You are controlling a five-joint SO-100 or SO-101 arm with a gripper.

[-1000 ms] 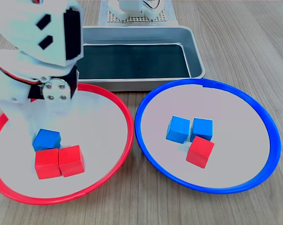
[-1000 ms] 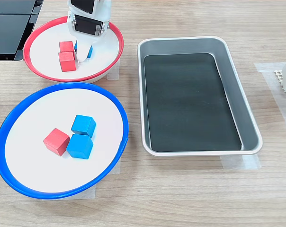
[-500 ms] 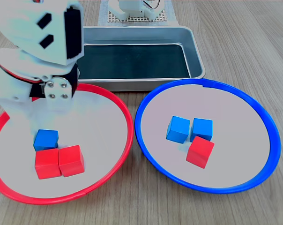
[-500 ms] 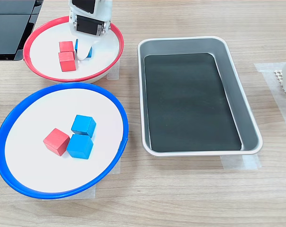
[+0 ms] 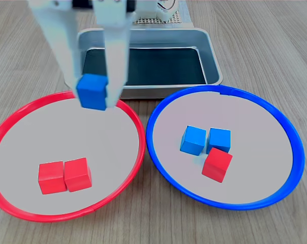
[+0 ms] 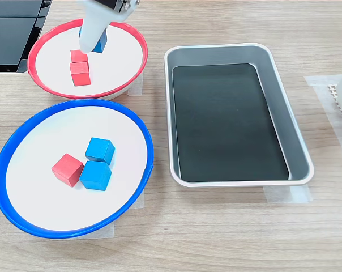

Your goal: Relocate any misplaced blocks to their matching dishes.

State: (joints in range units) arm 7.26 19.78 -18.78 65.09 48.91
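Blue cube (image 5: 92, 92) hung clamped between the two white fingers (image 5: 115, 61) of the gripper (image 5: 90, 97), lifted clear above the far edge of the red-rimmed plate (image 5: 134, 124) in the first exterior view. In the second exterior view the same cube (image 6: 98, 41) showed partly hidden behind one finger, over the plate's pale inside.

Two red cubes (image 5: 64, 176) lay touching side by side on that plate's grey inside, toward the first exterior view's lower left. The blue-rimmed plate (image 5: 288, 130) sat just beside the red-rimmed one, their rims near but apart. On it rested two blue cubes (image 5: 206, 140), side by side and touching, and one red cube (image 5: 217, 164) against the nearer edge of them, tilted off square.

Behind both plates stood a rectangular silver tray (image 5: 214, 59) with a dark floor, nothing in it. All rested on a wood-grain bench (image 5: 265, 46). Clear tape (image 6: 289, 194) held the tray's corner to the bench in the second exterior view. No brand, label or writing could be read anywhere.
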